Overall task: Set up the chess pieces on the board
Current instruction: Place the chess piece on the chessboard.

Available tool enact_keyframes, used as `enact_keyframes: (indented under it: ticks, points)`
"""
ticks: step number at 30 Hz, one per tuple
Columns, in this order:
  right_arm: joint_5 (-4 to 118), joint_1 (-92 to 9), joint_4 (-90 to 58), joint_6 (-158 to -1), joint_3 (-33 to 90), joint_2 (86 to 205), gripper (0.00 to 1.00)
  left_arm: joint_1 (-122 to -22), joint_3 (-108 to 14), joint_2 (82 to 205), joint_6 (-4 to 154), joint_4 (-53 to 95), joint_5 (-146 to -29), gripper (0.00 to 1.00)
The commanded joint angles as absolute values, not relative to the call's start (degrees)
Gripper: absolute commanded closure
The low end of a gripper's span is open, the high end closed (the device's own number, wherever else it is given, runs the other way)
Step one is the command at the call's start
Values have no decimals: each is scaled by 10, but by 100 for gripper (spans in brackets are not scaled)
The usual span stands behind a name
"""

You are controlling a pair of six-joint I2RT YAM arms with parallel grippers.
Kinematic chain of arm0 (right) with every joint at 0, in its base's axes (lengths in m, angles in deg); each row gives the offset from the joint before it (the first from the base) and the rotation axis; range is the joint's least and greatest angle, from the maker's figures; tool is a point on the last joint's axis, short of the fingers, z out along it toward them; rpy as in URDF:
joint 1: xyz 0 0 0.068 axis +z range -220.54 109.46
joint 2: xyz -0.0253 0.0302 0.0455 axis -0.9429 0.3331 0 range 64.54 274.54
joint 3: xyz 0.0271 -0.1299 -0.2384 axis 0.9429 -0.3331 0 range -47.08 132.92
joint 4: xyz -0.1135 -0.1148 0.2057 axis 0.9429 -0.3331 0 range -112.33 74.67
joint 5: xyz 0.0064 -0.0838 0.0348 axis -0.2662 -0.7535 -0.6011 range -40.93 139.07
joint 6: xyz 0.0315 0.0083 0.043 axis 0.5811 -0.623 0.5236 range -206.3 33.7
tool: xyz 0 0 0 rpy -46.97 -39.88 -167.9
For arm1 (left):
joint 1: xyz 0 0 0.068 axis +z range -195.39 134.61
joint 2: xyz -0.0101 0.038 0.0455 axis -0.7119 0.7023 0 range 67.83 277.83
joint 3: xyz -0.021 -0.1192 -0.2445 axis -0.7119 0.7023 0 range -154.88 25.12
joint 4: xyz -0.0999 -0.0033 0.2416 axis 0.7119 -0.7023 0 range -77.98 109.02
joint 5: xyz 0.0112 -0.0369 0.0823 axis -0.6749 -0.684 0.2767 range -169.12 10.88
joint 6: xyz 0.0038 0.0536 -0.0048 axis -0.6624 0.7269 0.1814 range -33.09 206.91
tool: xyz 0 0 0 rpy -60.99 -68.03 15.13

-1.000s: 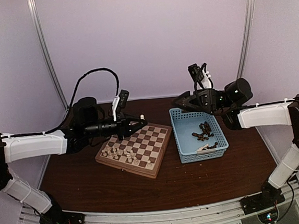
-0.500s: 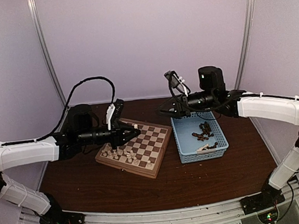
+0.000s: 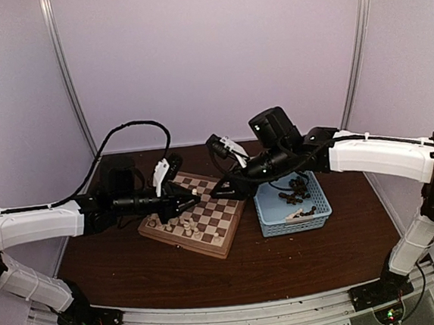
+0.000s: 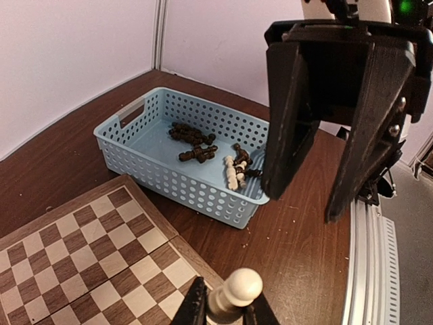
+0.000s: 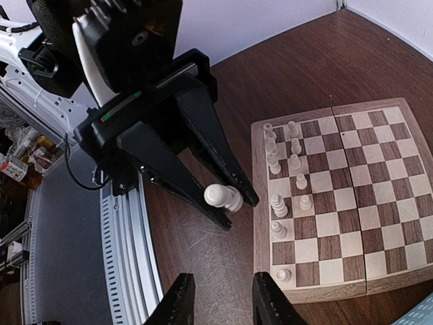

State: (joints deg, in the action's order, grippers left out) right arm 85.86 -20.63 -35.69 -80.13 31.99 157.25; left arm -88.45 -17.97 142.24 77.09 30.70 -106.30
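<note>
My left gripper (image 4: 226, 308) is shut on a cream pawn (image 4: 235, 292), held just off the board's (image 4: 74, 257) edge. From the right wrist, that pawn (image 5: 222, 197) shows between the left gripper's black fingers (image 5: 203, 135), beside the board (image 5: 352, 203). My right gripper (image 5: 222, 305) hangs open and empty, facing the left gripper (image 3: 190, 199) over the board (image 3: 223, 226). In the top view the right gripper (image 3: 218, 191) is a short gap from the left one. Several cream pieces (image 5: 277, 203) stand in two rows along one side of the board.
A light-blue perforated basket (image 3: 313, 219) sits right of the board, holding dark pieces (image 4: 193, 135) and a few cream ones (image 4: 235, 172). The right gripper (image 4: 304, 202) looms large in the left wrist view. A metal rail (image 5: 128, 244) runs along the table's near edge.
The right arm has swung left from above the basket to over the board, its jaws narrowing. The left gripper, still holding the pawn, drew back slightly to the left.
</note>
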Motion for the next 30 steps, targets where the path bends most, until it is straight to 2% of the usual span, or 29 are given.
enact_keyframes:
  ticks: [1, 13, 30]
  points:
    - [793, -189, -372, -779, 348, 1602, 66, -887, -180, 1423, 800, 309, -1047, 96]
    - [759, -179, -222, -615, 298, 1611, 65, -897, -189, 1447, 817, 321, -1045, 96]
    - [797, -164, -265, -642, 331, 1642, 64, -902, -214, 1466, 821, 312, -1045, 96]
